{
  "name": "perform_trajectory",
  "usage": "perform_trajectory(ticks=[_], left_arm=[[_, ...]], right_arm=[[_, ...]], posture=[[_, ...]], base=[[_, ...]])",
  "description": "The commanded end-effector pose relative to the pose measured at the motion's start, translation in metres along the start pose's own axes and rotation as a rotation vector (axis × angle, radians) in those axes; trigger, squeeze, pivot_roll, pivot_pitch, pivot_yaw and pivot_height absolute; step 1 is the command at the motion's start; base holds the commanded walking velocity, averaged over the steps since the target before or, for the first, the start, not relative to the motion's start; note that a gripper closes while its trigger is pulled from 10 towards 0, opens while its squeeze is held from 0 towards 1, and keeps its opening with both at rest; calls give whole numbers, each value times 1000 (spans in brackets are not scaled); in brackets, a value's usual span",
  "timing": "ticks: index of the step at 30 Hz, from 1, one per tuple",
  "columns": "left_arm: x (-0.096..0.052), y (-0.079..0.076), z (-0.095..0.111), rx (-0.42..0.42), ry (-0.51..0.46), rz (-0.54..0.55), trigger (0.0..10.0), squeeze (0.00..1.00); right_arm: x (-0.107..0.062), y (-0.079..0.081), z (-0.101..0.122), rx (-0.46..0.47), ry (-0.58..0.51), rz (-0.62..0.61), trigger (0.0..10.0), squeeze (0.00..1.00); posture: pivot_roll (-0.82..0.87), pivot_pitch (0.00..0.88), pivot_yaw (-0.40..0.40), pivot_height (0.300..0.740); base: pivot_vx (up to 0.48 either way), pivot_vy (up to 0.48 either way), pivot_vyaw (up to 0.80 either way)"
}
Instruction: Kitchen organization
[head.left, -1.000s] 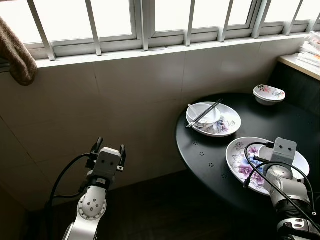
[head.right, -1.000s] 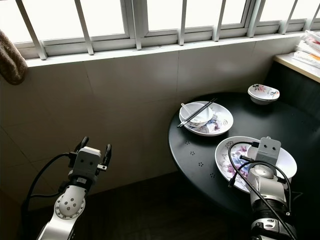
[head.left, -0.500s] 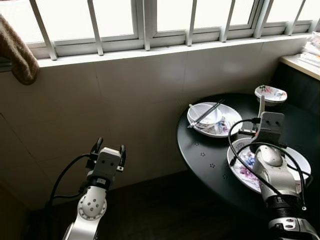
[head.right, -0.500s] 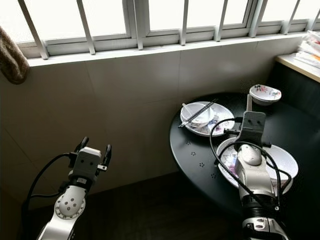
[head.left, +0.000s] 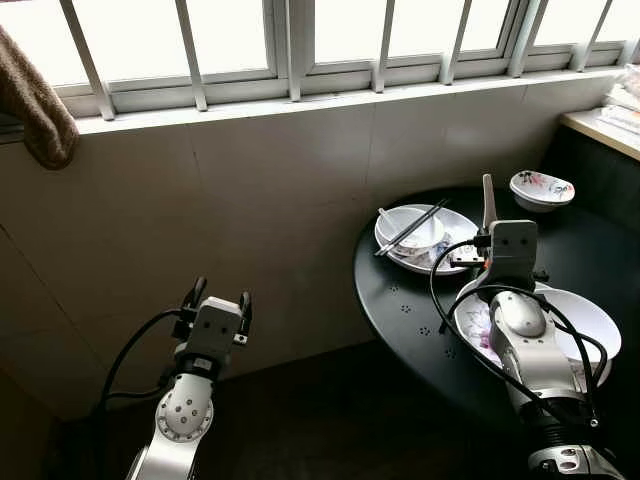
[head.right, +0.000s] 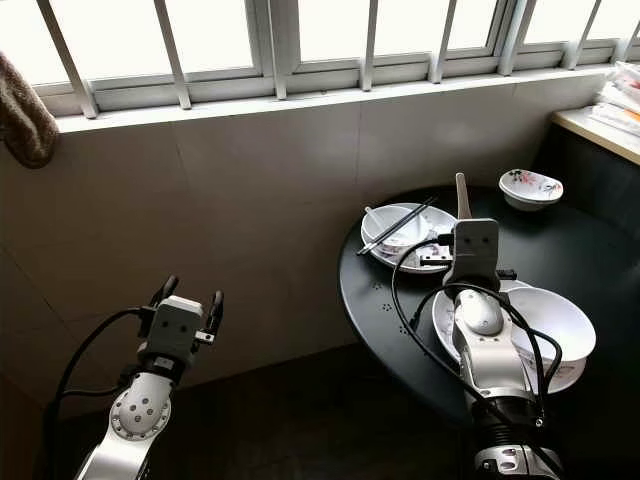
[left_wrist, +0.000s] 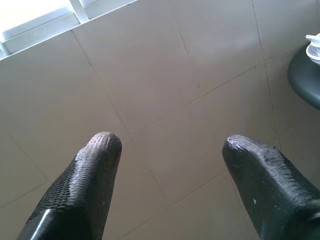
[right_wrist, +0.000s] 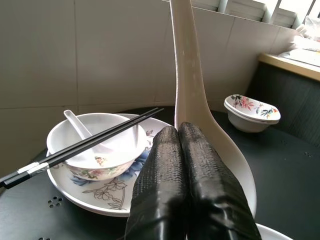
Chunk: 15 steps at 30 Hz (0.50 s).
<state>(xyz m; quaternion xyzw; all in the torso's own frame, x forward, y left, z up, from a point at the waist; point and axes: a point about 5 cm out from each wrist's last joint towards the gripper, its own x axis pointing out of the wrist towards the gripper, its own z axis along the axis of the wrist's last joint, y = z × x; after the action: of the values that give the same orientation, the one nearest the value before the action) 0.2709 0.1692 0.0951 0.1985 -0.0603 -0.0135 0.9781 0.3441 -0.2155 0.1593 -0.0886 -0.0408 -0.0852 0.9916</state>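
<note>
Held item: the right gripper (right_wrist: 181, 137) is pinching a white ceramic soup spoon (right_wrist: 186, 75) at its bowl end; the handle is pointing up.
Spoon location: it is being carried in the air above the black round table (head.left: 410, 300), between the near floral plate (head.left: 590, 325) and the far plate stack.
Long axis: the spoon is standing nearly upright in the head views (head.left: 488, 200), across the fingers, not in line with them.
Key relation: the white bowl (right_wrist: 100, 142) is lying ahead of the fingertips and to the robot's left, lower than the spoon, resting on a floral plate (right_wrist: 115, 192). I am judging that a forward-and-down move with the handle tipped over would land it there.
Nearer arm: the right arm is over the table; the left gripper (head.left: 215, 300) is hanging well apart, beside the tiled wall, fingers spread with nothing between them (left_wrist: 95, 165).
Count, spoons: two; one held, one lying in the white bowl (right_wrist: 75, 122).
Count, chopsticks: one pair (right_wrist: 85, 145), resting across the bowl rim.
Count, plates: two floral plates.
Count, bowls: one white bowl on the far plate, a large white bowl on the near plate, and a small floral bowl (head.left: 541, 188) apart near the table's back edge, possibly two nested.
</note>
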Motion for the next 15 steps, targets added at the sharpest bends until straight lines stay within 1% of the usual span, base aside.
perform_trajectory(ticks=[1, 4, 6, 8, 11, 13, 15], left_arm=[[1, -2, 0, -1, -6, -12, 10000, 0], [0, -3, 0, -2, -3, -16, 10000, 0], [0, -3, -1, -2, 0, -19, 10000, 0], [0, -3, -1, -2, 1, -20, 10000, 0], [0, -3, -2, -2, 2, -20, 10000, 0], [0, -3, -2, -2, 3, -21, 10000, 0], [0, -3, -2, -2, 3, -21, 10000, 0]], right_arm=[[-1, -6, 2, -38, -11, -29, 10000, 0], [-1, -21, -6, -80, 40, -125, 10000, 0], [-1, -29, -13, -89, 85, -182, 10000, 0], [-2, -31, -16, -84, 106, -189, 10000, 0], [-3, -25, -20, -54, 131, -165, 10000, 0], [-5, -14, -24, -48, 160, -103, 10000, 0], [-5, -13, -25, -48, 163, -98, 10000, 0]], posture=[[-51, 0, 6, 740], [-53, 0, 6, 740], [-53, 0, 6, 740], [-54, 0, 6, 740], [-54, 0, 6, 740], [-56, 0, 6, 740], [-56, 0, 6, 740]], base=[[0, 0, 0], [0, 0, 0], [0, 0, 0], [0, 0, 0], [0, 0, 0], [0, 0, 0], [0, 0, 0]])
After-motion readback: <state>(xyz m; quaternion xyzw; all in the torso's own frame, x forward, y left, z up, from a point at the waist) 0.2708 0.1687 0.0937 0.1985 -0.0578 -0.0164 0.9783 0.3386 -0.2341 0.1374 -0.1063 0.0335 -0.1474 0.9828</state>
